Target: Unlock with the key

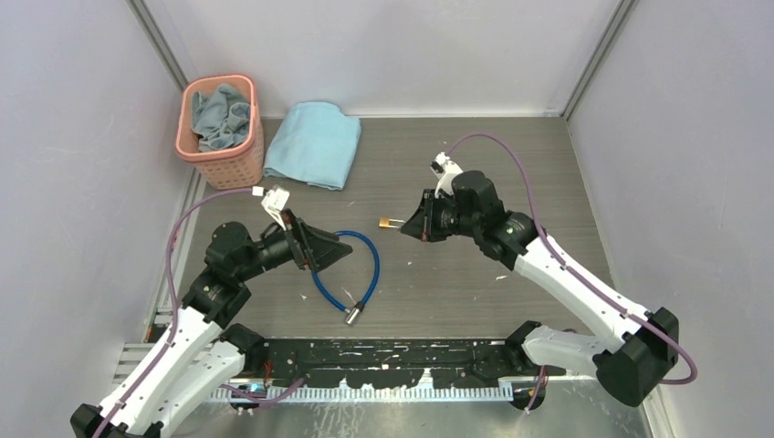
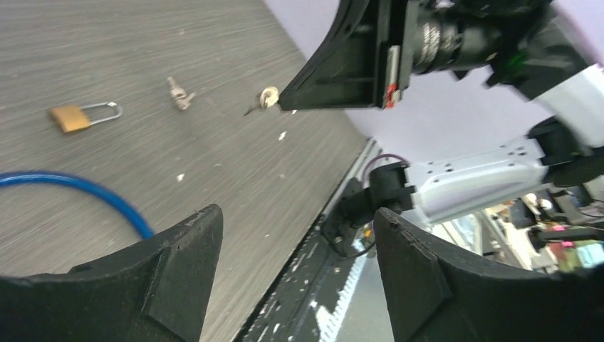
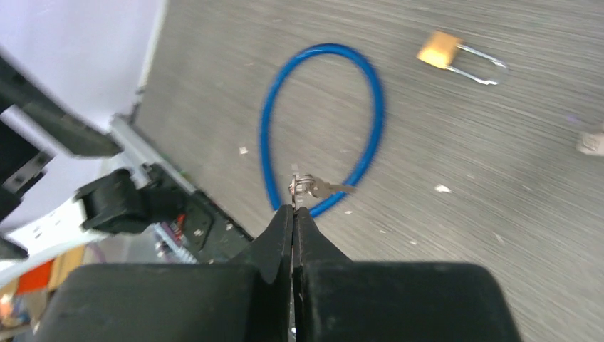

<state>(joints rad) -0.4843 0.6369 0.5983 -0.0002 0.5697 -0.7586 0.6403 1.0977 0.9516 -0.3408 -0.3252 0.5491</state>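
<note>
My right gripper (image 3: 294,209) is shut on the key (image 3: 318,188), a tiny silvery key pinched by its ring end and sticking out past the fingertips. The left wrist view shows the same key (image 2: 267,97) at the tip of the right gripper (image 2: 288,102). The small brass padlock (image 1: 391,222) lies on the table just left of the right gripper (image 1: 408,227); it also appears on the table as padlock (image 3: 445,50) and padlock (image 2: 71,117). My left gripper (image 2: 295,217) is open and empty, over the blue cable (image 1: 374,260).
The blue cable (image 3: 374,92) forms a loop ending in a silver metal end (image 1: 354,315). A small metal piece (image 2: 179,92) lies near the padlock. A pink basket (image 1: 219,151) with cloth and a light blue towel (image 1: 313,144) sit at the back left. A black rail (image 1: 383,354) runs along the near edge.
</note>
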